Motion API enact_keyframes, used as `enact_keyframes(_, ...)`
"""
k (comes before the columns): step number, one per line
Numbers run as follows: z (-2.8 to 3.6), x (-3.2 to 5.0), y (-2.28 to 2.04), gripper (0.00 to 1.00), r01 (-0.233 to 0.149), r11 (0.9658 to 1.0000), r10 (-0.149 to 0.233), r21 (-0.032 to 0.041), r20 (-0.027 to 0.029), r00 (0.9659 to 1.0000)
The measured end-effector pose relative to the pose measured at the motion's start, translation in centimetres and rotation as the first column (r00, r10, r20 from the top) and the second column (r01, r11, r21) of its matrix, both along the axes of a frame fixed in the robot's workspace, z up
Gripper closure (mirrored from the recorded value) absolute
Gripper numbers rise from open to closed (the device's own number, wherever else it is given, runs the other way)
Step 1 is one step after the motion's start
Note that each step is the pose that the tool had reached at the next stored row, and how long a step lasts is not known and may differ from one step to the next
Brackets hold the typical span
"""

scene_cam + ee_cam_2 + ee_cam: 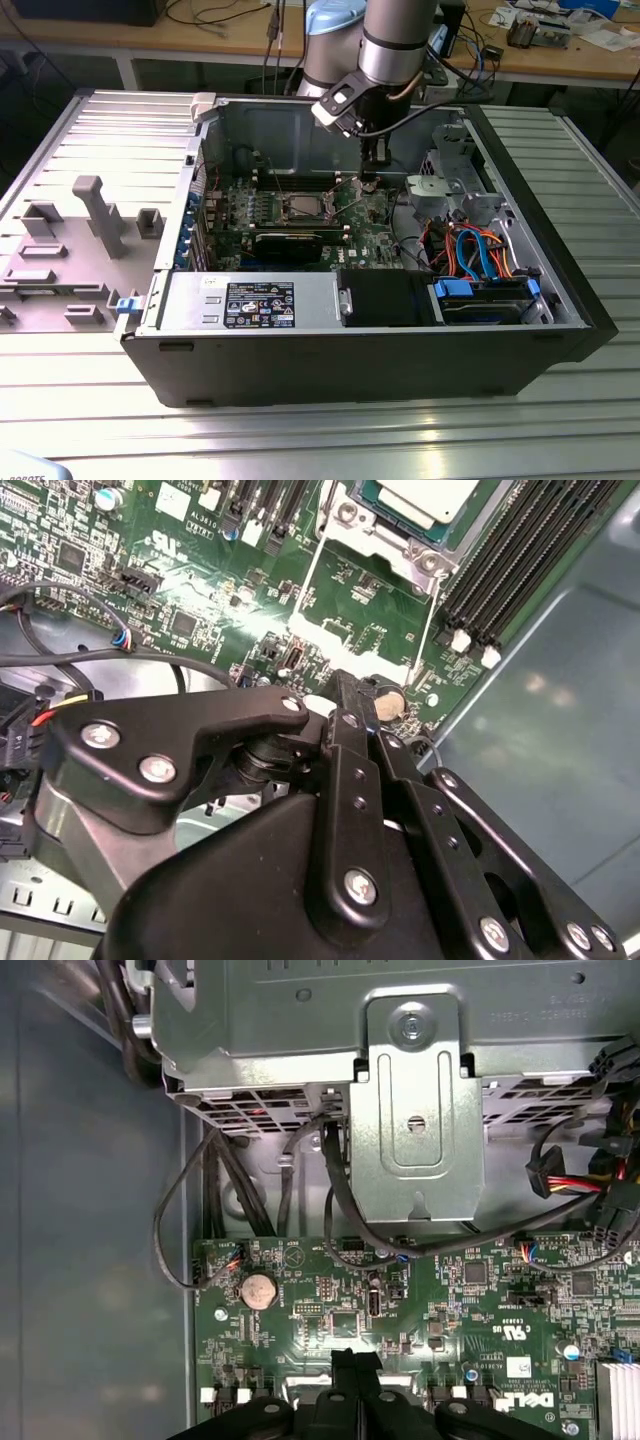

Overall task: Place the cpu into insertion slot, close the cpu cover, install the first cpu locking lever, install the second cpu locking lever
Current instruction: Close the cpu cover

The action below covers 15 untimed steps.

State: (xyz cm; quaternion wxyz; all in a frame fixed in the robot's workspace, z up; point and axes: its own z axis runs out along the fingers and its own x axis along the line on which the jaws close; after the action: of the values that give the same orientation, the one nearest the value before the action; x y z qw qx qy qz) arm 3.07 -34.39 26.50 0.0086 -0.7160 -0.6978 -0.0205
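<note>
A ribbed metal table [320, 440] stands in a workshop, with wooden benches [200, 45] behind it. On it lies an open computer case [380, 370], and beside it, to the exterior view's left, a grey moulded tray [60, 270].

Inside the case sit a green board [240, 205], a long black card [290, 243], a labelled power box [250, 300] along the near wall, and a metal drive cage [450, 190] with blue and orange cables [480, 250] to the exterior view's right.

The insertion slot [303, 207] is near the middle of the board. In the second wrist view the cpu [420, 495] lies in it, silvery top up, with the cpu cover [385, 538] framing it. The picture's edge cuts both off, so it is unclear whether the cover is fully down. Two thin rods [311, 580] [425, 630] run from the slot's corners toward the gripper.

The arm [390, 40] reaches down into the case. Its gripper [368, 183] hangs low over the board, beside the slot and next to a coin battery [258, 1290]. The fingers [345, 1365] are drawn together and nothing is visible between them. The gripper's own black links hide the tips in the second wrist view, and whether the tips touch the board cannot be made out.
</note>
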Motion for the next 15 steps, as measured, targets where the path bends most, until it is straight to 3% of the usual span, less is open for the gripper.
enact_keyframes(8, -1.06, 0.68, 0.00, 0.89, 0.000, 1.0000, 0.000, -0.0014, 0.0000, 1.0000)
enact_keyframes(15, -1.25, 0.96, 0.00, 0.89, 0.000, 1.0000, 0.000, -0.0015, 0.0000, 1.0000)
